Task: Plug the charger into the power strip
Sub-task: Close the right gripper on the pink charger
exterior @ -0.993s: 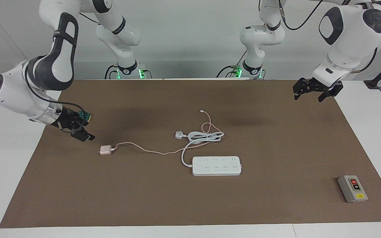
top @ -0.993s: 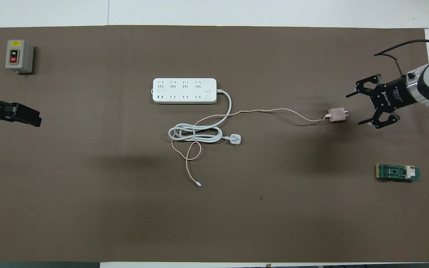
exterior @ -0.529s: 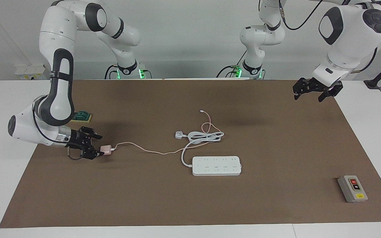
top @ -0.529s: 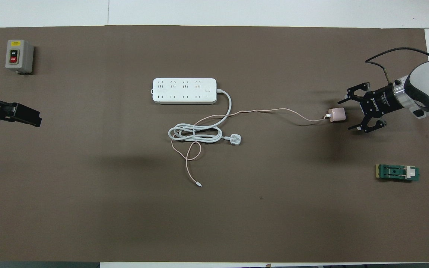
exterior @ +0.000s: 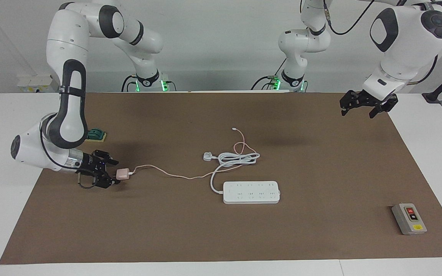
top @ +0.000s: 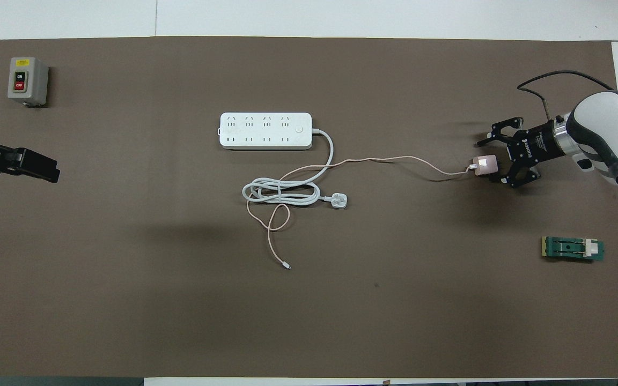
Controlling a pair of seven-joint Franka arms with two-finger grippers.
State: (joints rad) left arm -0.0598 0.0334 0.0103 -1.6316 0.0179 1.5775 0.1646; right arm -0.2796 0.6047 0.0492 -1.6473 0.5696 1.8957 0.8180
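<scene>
One charger (exterior: 121,174), one power strip (exterior: 251,192), both on the worktop. Right end effector (exterior: 110,173) wide, fingers straddling the charger. Left end effector (exterior: 362,106) spread, waiting. Overhead view shows the strip's sockets.

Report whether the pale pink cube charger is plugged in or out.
Out. The pale pink cube charger lies on the brown mat at the right gripper, apart from the long white power strip.

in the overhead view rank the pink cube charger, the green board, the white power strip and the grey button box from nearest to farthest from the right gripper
From the right gripper:
1. Pale pink cube charger, between its fingers.
2. Small green board, nearer the robots.
3. Long white power strip, mid-table.
4. Grey button box, left arm's end.
</scene>
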